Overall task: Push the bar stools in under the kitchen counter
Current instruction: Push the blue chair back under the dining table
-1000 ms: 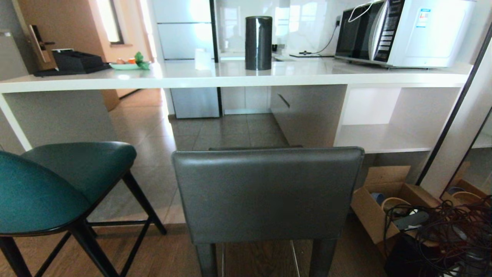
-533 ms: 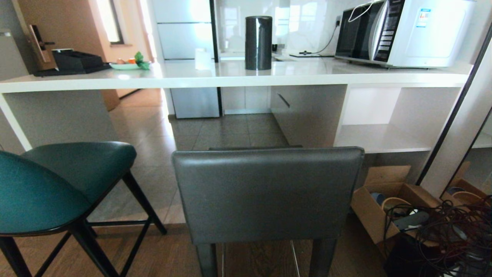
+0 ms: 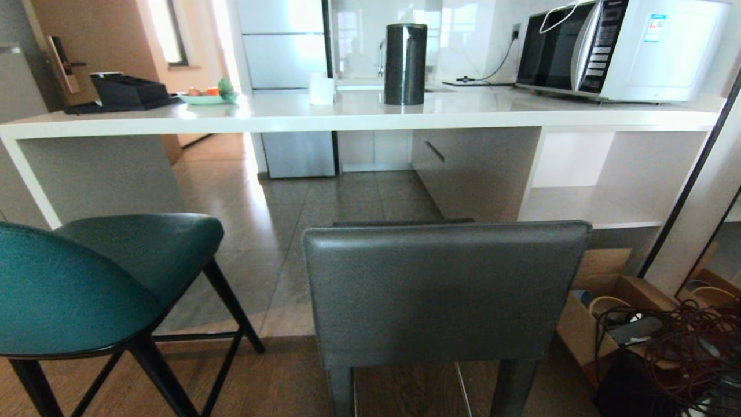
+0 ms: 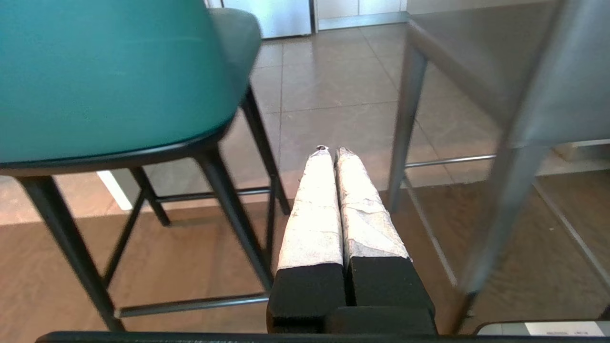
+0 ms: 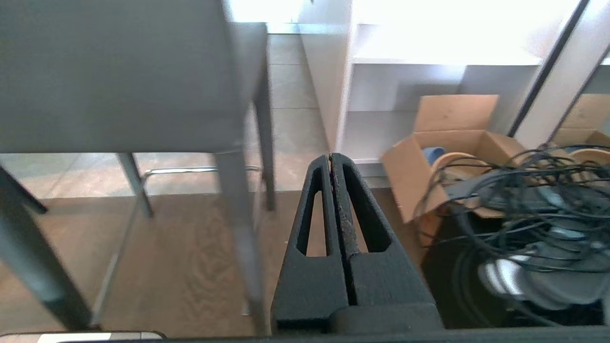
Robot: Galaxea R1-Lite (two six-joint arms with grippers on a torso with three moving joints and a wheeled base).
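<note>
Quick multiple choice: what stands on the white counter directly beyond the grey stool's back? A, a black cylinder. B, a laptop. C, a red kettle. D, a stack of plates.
A: a tall black cylinder stands on the kitchen counter beyond the grey stool.

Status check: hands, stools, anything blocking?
Left hand shut, right hand shut, both low, empty. Teal stool and grey stool not under counter. Box, cables right.

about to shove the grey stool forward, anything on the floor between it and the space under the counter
Nothing visible does. The tiled floor between the grey stool and the kitchen counter looks bare. The cardboard box sits off to the right, below the shelves.
</note>
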